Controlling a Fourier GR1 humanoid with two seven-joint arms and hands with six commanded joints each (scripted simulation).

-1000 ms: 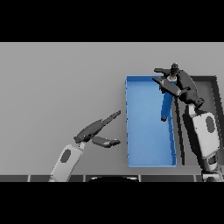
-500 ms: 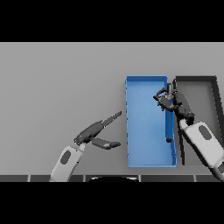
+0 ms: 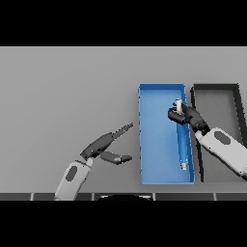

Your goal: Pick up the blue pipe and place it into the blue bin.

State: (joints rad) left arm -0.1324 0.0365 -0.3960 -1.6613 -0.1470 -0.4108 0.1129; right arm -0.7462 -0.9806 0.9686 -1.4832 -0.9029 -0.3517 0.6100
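The blue pipe [image 3: 183, 144] lies lengthwise inside the blue bin [image 3: 159, 140], along its right wall, with pale ends at top and bottom. My right hand [image 3: 187, 116] is over the bin's upper right part, fingers curled round the pipe's upper end. My left hand [image 3: 107, 147] hovers over the table left of the bin, fingers straight and thumb spread, holding nothing.
A black bin [image 3: 217, 89] stands right beside the blue bin, partly covered by my right forearm. Grey table stretches to the left and behind.
My right hand has come down and toward me with the pipe, lowering it into the blue bin until it lies along the right wall. The left hand has stayed put.
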